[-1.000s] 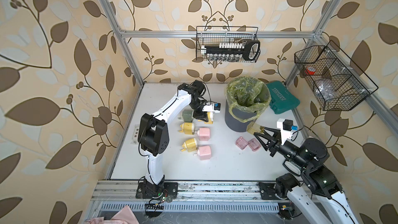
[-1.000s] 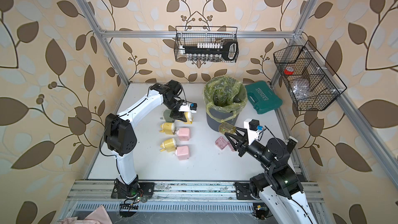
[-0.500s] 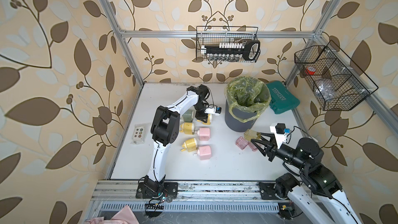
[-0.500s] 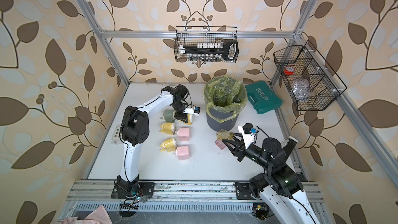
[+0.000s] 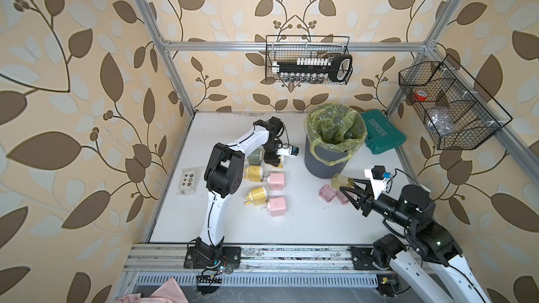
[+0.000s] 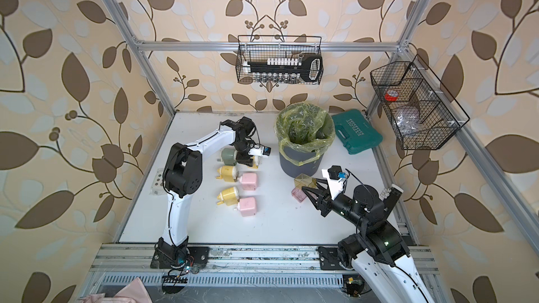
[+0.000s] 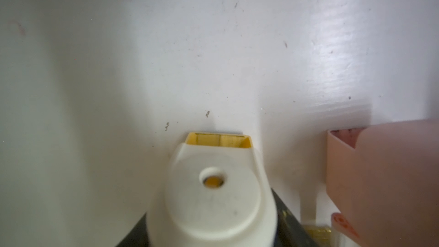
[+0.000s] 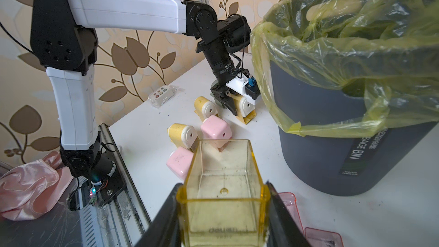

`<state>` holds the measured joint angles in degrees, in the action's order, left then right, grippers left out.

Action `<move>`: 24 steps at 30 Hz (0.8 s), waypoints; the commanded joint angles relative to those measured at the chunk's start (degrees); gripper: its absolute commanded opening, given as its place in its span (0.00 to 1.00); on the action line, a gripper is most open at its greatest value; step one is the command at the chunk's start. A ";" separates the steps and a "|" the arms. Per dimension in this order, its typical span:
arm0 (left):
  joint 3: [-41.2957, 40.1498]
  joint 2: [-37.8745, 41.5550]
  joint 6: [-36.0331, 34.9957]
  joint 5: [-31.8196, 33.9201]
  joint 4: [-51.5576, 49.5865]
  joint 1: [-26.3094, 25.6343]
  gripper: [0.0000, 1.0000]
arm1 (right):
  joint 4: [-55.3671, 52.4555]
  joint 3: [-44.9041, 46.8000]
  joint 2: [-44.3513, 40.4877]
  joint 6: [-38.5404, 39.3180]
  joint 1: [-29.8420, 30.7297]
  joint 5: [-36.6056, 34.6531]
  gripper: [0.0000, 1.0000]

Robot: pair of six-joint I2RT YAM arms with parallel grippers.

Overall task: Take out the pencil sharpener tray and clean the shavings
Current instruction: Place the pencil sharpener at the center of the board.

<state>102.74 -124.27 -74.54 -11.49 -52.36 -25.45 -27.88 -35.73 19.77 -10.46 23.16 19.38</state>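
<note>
- The right gripper (image 8: pixel 223 186) is clamping a yellow translucent tray (image 8: pixel 221 212), with one black finger pressing on each side wall and the tray's open top facing the wrist camera
- The tray is looking almost bare inside, with only fine dark specks clinging to its walls and floor
- It is sitting just beside the grey bin (image 5: pixel 323 161), whose yellow-green liner (image 5: pixel 335 129) is folding over the rim
- Two pink trays (image 5: pixel 327 194) are lying on the table (image 5: pixel 291 228) right beside this gripper's fingers
- The left gripper (image 5: pixel 271 160) is straddling a yellow sharpener (image 7: pixel 213 198) with a cream face, one finger on each side; whether it is squeezing or loosened I cannot tell
- This sharpener is standing upright near the bin, and its slot (image 7: pixel 218 140) at the base is showing open, with no tray in it
- A few loose shavings (image 7: pixel 207 114) are lying on the table just in front of that slot
- Five more sharpeners are resting near the left arm in both top views: a green one (image 5: pixel 255 155), two yellow (image 5: pixel 254 173) and two pink (image 5: pixel 276 181)
- A bagged remote (image 5: pixel 188 181) is lying at the table's edge, well apart from the bin
</note>
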 commanded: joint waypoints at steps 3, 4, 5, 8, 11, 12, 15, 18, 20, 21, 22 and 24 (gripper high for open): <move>-1.04 1.21 -0.36 0.61 1.05 -0.98 0.66 | -1.61 -1.27 -0.01 -0.34 0.34 -3.43 0.00; -1.55 1.50 -0.39 0.97 1.81 -1.15 0.67 | -1.66 -1.36 0.04 -0.35 0.31 -3.70 0.00; -1.89 1.72 -0.44 1.31 2.22 -1.39 0.68 | -1.68 -1.45 0.13 -0.43 0.31 -4.04 0.00; -2.43 2.48 -0.35 2.28 3.01 -1.96 0.71 | -1.82 -1.72 -0.03 -1.59 0.39 -6.18 0.00; -2.68 3.64 -0.41 2.91 3.52 -2.65 0.96 | -3.05 -1.97 -0.34 -3.39 0.34 -11.19 0.00; -2.64 3.99 -0.32 3.27 3.74 -3.03 0.99 | -4.15 -2.26 -0.35 -3.88 0.39 -13.91 0.00; -3.51 5.36 0.18 3.31 4.80 -4.04 0.99 | -8.39 -3.53 0.08 -5.95 0.33 -23.28 0.00; -5.07 6.52 0.34 3.46 6.13 -4.36 0.99 | -11.96 -4.89 1.03 -8.89 0.34 -28.07 0.00; -6.18 7.52 0.60 3.67 7.14 -4.42 0.99 | -14.36 -5.87 1.80 -11.43 0.35 -29.79 0.00; -6.83 8.14 0.86 3.64 7.86 -4.51 0.99 | -15.42 -6.17 2.09 -12.72 0.32 -30.59 0.00; -7.50 8.97 1.26 3.39 8.74 -4.49 0.99 | -16.47 -6.26 2.37 -14.23 0.37 -31.57 0.00; -8.68 10.80 1.94 2.65 10.52 -4.52 0.99 | -17.97 -6.07 2.72 -16.22 0.33 -33.04 0.00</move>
<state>95.18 -118.74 -74.04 -8.34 -44.40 -29.91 -41.34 -40.45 21.96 -21.89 23.24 -8.29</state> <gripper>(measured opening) 0.986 0.423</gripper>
